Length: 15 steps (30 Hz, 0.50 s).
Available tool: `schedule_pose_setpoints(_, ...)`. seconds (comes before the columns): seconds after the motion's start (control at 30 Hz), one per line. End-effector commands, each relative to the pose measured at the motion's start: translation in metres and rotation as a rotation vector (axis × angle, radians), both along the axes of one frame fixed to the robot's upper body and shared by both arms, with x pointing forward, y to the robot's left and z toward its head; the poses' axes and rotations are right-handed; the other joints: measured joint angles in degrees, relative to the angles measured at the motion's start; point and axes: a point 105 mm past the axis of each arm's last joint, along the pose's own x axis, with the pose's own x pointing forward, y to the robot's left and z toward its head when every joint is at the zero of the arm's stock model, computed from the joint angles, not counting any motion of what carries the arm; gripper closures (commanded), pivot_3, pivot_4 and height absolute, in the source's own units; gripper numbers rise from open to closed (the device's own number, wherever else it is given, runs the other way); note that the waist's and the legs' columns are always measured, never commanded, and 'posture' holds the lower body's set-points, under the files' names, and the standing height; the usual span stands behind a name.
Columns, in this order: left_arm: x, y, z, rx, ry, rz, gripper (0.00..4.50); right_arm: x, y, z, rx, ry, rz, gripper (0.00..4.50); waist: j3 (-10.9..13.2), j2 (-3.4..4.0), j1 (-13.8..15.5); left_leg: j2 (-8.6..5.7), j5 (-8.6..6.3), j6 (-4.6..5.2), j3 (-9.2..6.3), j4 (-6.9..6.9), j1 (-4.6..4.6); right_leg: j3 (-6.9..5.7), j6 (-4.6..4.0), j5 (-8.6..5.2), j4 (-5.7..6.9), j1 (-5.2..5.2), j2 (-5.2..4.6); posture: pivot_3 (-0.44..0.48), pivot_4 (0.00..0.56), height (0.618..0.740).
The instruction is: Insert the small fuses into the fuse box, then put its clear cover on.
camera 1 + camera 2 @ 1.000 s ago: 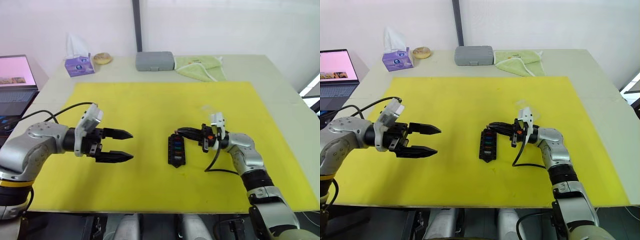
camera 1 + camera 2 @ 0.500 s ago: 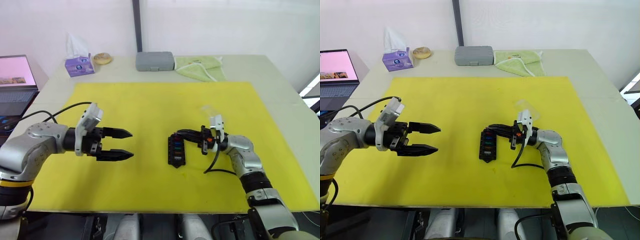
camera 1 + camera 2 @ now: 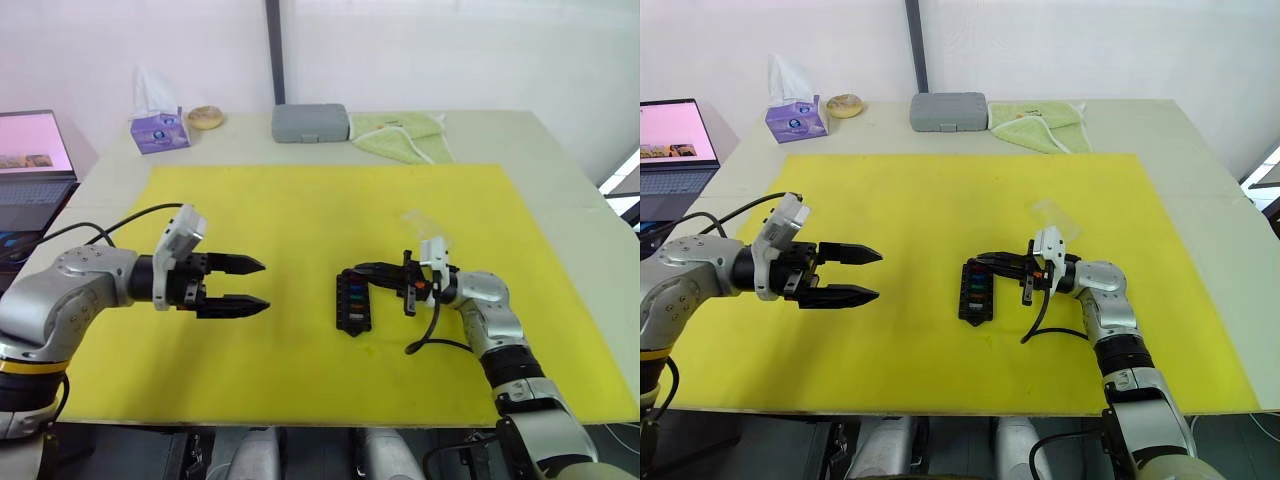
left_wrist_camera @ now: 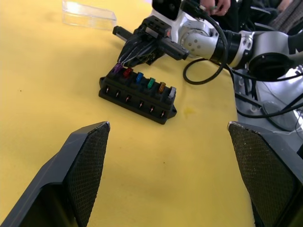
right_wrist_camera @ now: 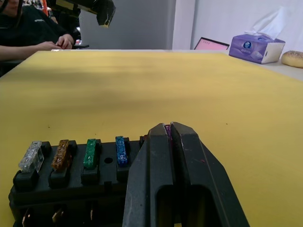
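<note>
Currently, the fuse box (image 3: 353, 302) lies flat on the yellow mat (image 3: 300, 210) that covers the middle of the tabletop (image 3: 520, 135). Six fuses stand in its column of slots: clear (image 5: 30, 156), brown (image 5: 60, 153), green (image 5: 90, 152), blue (image 5: 120, 150), red (image 4: 127, 72) and purple (image 4: 117, 69). The purple fuse sits in the end slot, farthest from the robot.

The right gripper (image 3: 356, 270) reaches in low from the right, and its fingers are clenched on the purple fuse at that end slot. The left gripper (image 3: 256, 285) hovers over the mat well to the left of the fuse box, with its two fingers spread apart and nothing between them.

The clear cover (image 3: 1054, 213) lies on the mat beyond the right gripper, apart from the fuse box.

Along the far edge of the tabletop stand a tissue box (image 3: 158, 130), a grey case (image 3: 310, 122) and a green cloth (image 3: 400, 135). A laptop (image 3: 30, 165) sits off the left side.
</note>
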Motion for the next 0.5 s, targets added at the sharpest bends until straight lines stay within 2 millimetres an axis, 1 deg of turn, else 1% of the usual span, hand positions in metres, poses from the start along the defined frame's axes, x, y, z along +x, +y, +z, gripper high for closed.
schedule_pose_setpoints(0.03, 0.0019, 0.0016, 0.0143, -0.022, -0.056, 0.012, 0.32, -0.0011, -0.0034, -0.0138, -0.034, 0.052, -0.015, 4.5, 0.0, -0.01, -0.01, 0.0, 0.0, 0.0, 0.0, 0.0, 0.0, 0.0, 0.0, 0.0, 0.0, 0.0, 0.0, 0.0, 0.15, 0.74)
schedule_pose_setpoints(0.23, 0.0043, 0.0015, 0.0149, -0.029, -0.059, 0.028, 0.32, 0.0026, -0.0045, -0.0129, -0.024, 0.082, -0.031, 4.5, -0.01, 0.0, -0.01, 0.0, 0.0, 0.0, -0.01, 0.01, 0.05, 0.0, 0.0, 0.0, 0.0, 0.06, 0.0, 0.0, 0.15, 0.74)
schedule_pose_setpoints(0.5, 0.0068, 0.0021, 0.015, -0.038, -0.062, 0.047, 0.32, 0.0035, -0.0043, -0.009, -0.013, 0.079, -0.031, 4.5, -0.02, 0.0, -0.03, 0.0, 0.0, 0.0, 0.0, 0.02, 0.06, 0.0, 0.0, 0.0, 0.02, 0.06, 0.0, 0.0, 0.15, 0.74)
